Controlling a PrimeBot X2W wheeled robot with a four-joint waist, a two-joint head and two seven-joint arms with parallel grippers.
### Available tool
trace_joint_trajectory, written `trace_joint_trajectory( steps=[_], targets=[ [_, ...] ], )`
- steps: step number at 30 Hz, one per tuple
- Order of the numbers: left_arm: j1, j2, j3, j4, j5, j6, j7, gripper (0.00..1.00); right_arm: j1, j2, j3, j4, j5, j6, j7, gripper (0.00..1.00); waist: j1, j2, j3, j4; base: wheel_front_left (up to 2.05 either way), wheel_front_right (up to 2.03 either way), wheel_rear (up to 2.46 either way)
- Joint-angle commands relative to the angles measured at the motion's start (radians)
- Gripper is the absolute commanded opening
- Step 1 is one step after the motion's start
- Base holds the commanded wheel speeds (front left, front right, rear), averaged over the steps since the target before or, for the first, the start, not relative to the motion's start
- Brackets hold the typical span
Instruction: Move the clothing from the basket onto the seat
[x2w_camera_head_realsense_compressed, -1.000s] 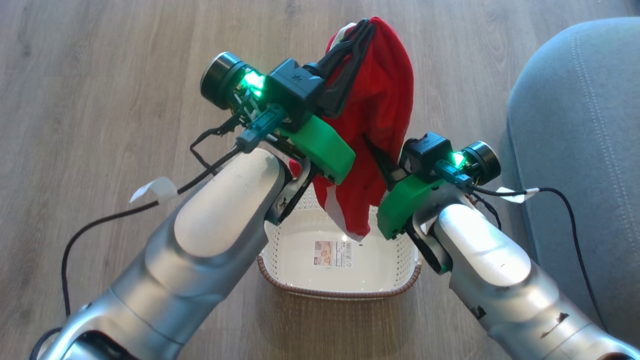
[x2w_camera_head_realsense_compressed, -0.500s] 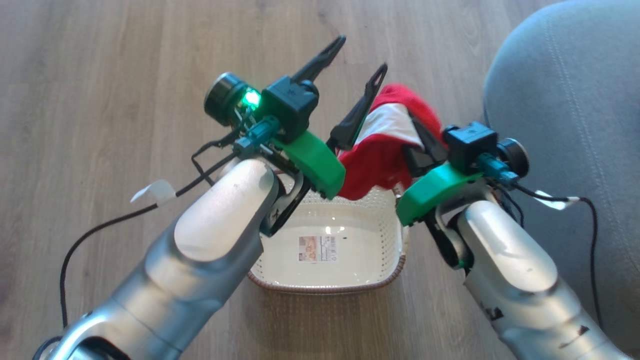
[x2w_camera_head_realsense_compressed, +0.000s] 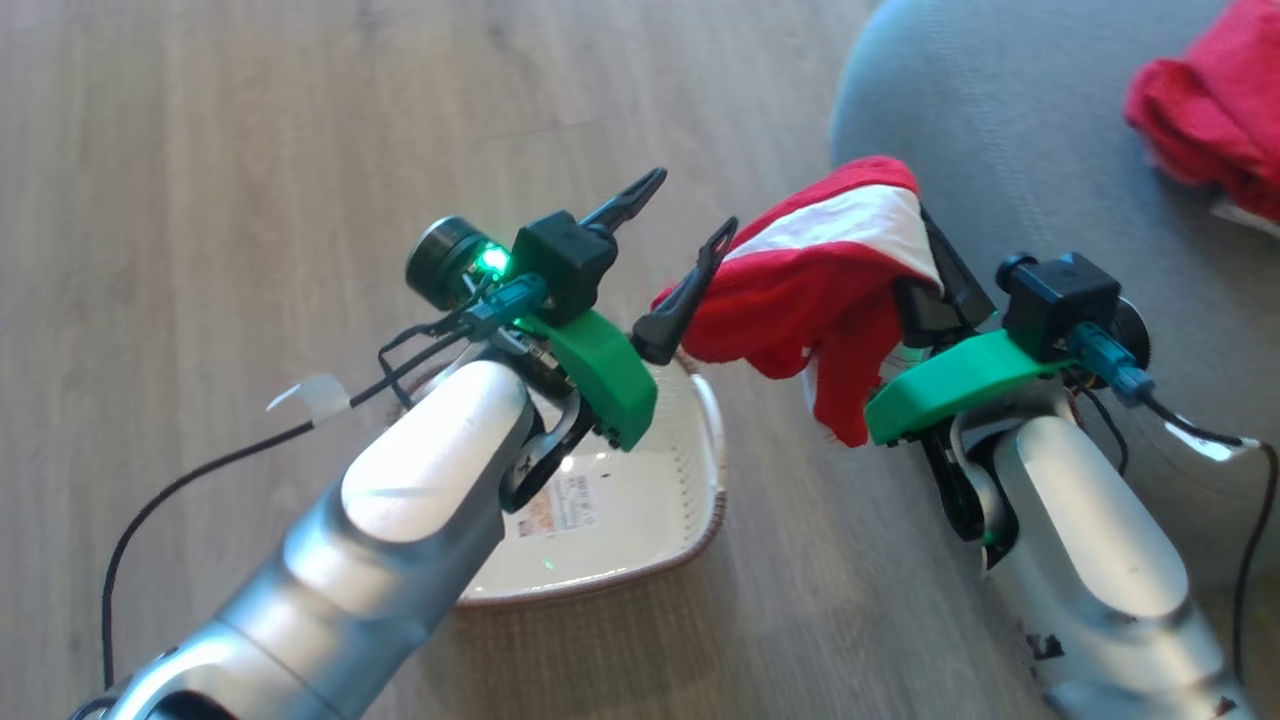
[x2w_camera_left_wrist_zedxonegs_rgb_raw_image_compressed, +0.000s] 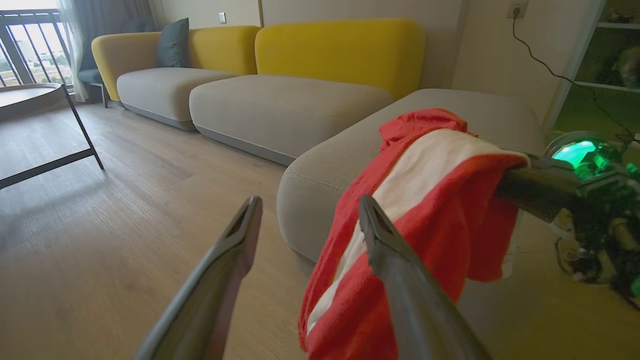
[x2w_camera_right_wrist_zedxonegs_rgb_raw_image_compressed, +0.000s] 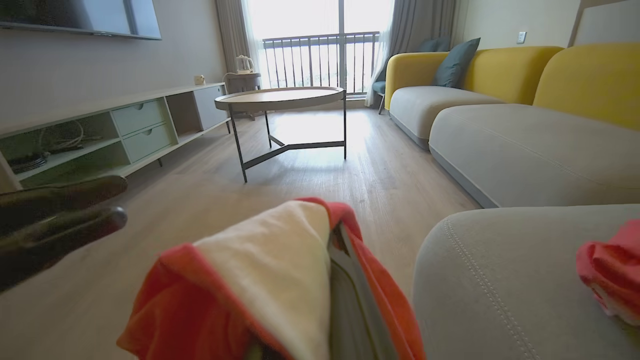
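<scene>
- A large grey fabric-upholstered seat (x2w_camera_head_realsense_compressed: 1000, 150) with rounded corners and double stitched seams is taking up the robot's right side.
- A cream perforated plastic basket (x2w_camera_head_realsense_compressed: 700, 480) with a brown woven-look rim is sitting on the pale wood-plank floor (x2w_camera_head_realsense_compressed: 200, 150) left of the seat and apart from it, a label sticker (x2w_camera_head_realsense_compressed: 560, 505) showing on its bottom.
- A soft bright red garment (x2w_camera_head_realsense_compressed: 820, 290) with a broad white stripe is hanging in the air at the seat's near left corner, between seat and basket.
- A bunched red heap (x2w_camera_head_realsense_compressed: 1210, 120) of clothing is lying on the seat, towards its far right.
- The right gripper (x2w_camera_head_realsense_compressed: 945, 280) is clamping the striped garment, which is draping over its closed dark fingers at the seat's edge.
- The left gripper (x2w_camera_head_realsense_compressed: 690, 203) is hovering left of the seat above the basket's far rim, fingers spread wide and grasping nothing. Whether one finger is brushing the garment cannot be told.
</scene>
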Motion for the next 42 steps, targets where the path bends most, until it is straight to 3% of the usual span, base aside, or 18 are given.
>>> trace_joint_trajectory(
  steps=[1,17,32,42],
  targets=[
    [-0.026,0.021,0.026,-0.023,-0.006,-0.004,-0.006,1.0,0.0,0.008,0.006,-0.04,-0.009,0.007,-0.005,0.0,0.0,0.0,-0.003,-0.044,0.0,0.0,0.0],
    [0.018,0.028,0.0,0.018,-0.034,-0.023,-0.013,1.0,0.088,0.025,-0.061,-0.138,0.015,0.007,-0.005,0.0,0.0,0.0,-0.031,-0.312,0.0,0.0,0.0],
    [-0.026,0.005,-0.048,0.034,-0.026,-0.032,-0.014,1.0,0.201,0.04,-0.229,-0.277,-0.012,0.007,-0.005,0.0,0.0,0.0,0.023,-0.34,0.0,0.0,0.0],
    [-0.027,0.034,-0.061,0.005,-0.011,-0.033,-0.014,1.0,0.052,-0.011,-0.305,-0.26,-0.033,0.007,-0.005,0.0,0.0,0.0,0.097,-0.342,0.0,0.0,0.0]
  ],
)
